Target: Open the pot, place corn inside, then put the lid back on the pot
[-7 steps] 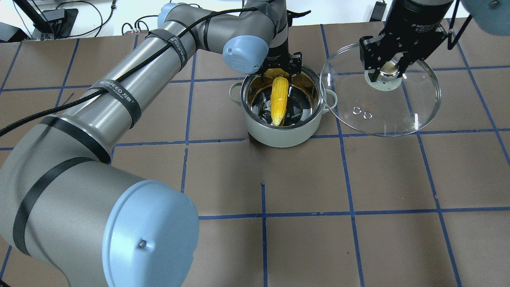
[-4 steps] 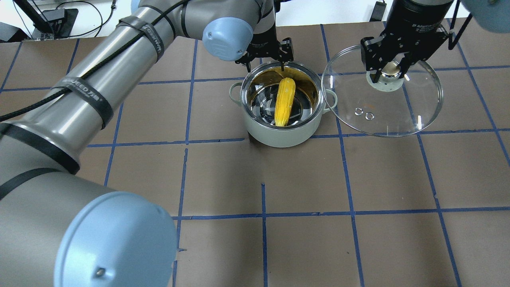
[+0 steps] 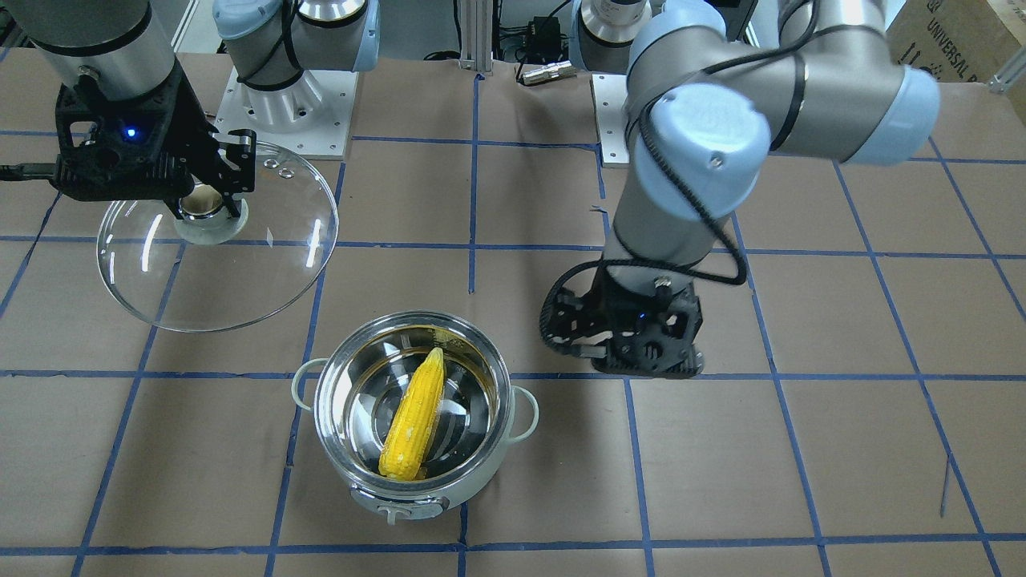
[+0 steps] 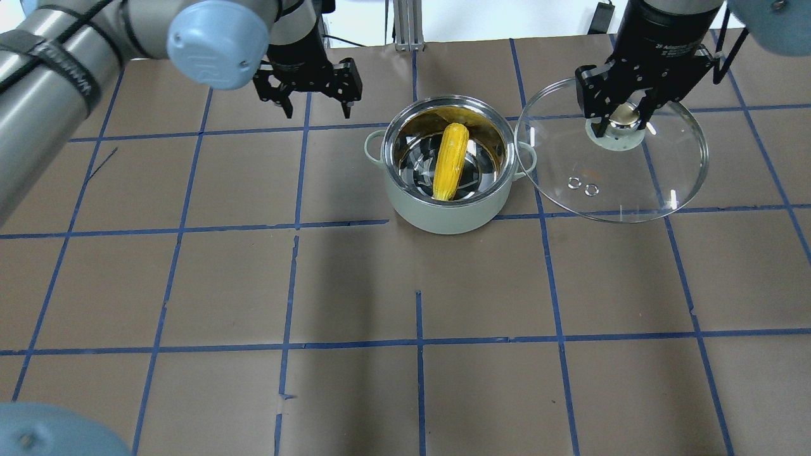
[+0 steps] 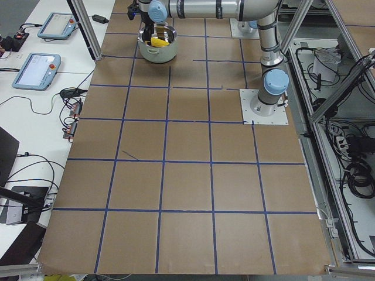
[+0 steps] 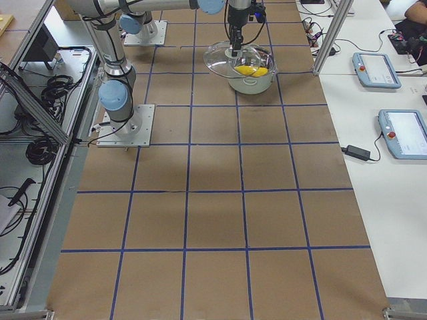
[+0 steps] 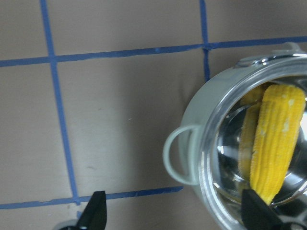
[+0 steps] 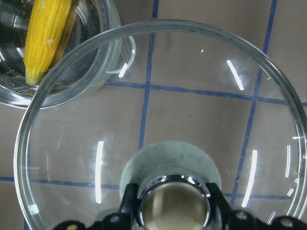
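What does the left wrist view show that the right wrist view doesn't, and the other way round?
Only the left wrist view: the left end effector, open and empty. Only the right wrist view: the lid, gripped at its knob by the right end effector. Both: the corn lying inside the uncovered pot, and the brown table with blue tape lines.

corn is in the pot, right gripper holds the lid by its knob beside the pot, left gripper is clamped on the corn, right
No: the left gripper is off the corn, jaws open and empty, beside the pot, as the overhead exterior view shows. The right gripper does hold the lid by its knob, and the corn is in the pot.
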Robot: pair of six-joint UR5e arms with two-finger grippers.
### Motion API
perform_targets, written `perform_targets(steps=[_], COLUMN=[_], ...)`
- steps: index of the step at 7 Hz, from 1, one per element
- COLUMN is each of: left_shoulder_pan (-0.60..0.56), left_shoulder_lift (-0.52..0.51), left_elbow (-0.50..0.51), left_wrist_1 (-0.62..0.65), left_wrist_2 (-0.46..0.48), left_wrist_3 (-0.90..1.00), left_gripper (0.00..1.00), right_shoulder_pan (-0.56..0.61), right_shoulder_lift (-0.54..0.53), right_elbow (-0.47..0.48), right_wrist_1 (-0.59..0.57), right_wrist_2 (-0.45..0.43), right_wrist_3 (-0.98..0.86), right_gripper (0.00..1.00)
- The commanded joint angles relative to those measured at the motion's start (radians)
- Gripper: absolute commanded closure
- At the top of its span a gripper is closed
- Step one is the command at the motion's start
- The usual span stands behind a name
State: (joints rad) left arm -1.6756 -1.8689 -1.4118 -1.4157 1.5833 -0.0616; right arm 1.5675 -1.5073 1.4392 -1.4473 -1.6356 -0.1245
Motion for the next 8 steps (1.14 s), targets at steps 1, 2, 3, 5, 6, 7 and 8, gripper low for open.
perform_targets(steps=[1,2,3,5,6,7,8], left_shoulder_pan=[0.129,0.126,0.122,0.099,0.100,0.106,0.112], left_shoulder_lift=[0.213,0.253,0.266,0.255,0.243,0.243,0.244], left_elbow=[-0.110,-0.083,-0.038,-0.010,-0.007,-0.001,-0.015], left_wrist_1=[-0.163,-0.213,-0.274,-0.284,-0.278,-0.276,-0.273], left_wrist_2=[0.014,0.015,0.018,0.023,0.021,0.023,0.021], left_wrist_3=[0.040,0.043,0.042,0.048,0.090,0.120,0.121], left_gripper=[0.00,0.00,0.00,0.00,0.00,0.00,0.00], right_shoulder_pan=[0.000,0.003,0.009,0.077,0.110,0.146,0.176], right_shoulder_lift=[-0.011,-0.002,0.010,0.033,0.054,0.087,0.135], right_elbow=[0.001,-0.008,-0.010,-0.011,-0.020,-0.048,-0.097], right_wrist_1=[0.030,0.021,-0.001,-0.063,-0.099,-0.103,-0.110], right_wrist_2=[-0.003,0.008,0.014,-0.019,-0.053,-0.055,-0.053], right_wrist_3=[0.002,0.037,0.061,0.071,0.083,0.095,0.129], right_gripper=[0.91,0.91,0.91,0.91,0.91,0.91,0.91])
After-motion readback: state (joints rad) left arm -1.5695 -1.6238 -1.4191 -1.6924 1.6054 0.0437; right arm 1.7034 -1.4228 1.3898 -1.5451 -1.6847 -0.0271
